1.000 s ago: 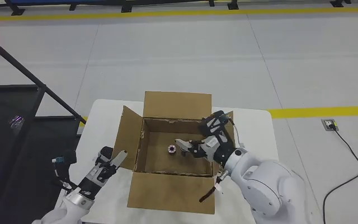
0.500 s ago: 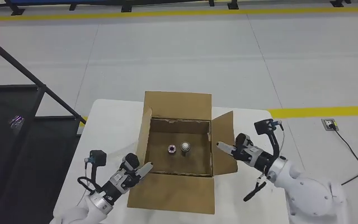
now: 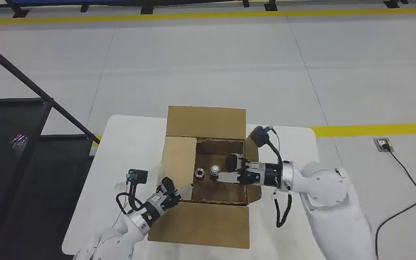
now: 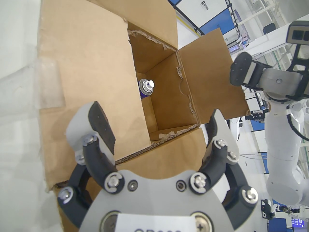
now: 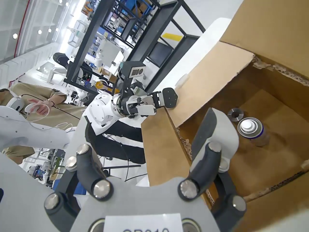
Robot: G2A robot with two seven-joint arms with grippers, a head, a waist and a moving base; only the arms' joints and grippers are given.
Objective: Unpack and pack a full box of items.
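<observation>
1. Table (image 3: pixel 127 156): carrying the cardboard box (image 3: pixel 207 122), which is sitting midway between the table's left and right edges, its far flap lying out over the far edge.
2. Box: its left flap is lying folded in over the opening while its right flap is standing up. The closing part of packing appears to be in hand (a judgement from the flaps alone).
3. Right gripper (image 3: pixel 227 169): hanging at the standing right flap, jaws spread and gripping nothing. The next move is probably asking for that flap to be pushed inward, clear of the can.
4. Left gripper (image 4: pixel 155 114): hovering over the box's near-left corner, jaws spread and empty.
5. Spray can (image 3: pixel 213 172): standing upright on the box floor.
6. Metal cylinder (image 3: pixel 199 172): standing just beside the can, toward the table's left edge.
</observation>
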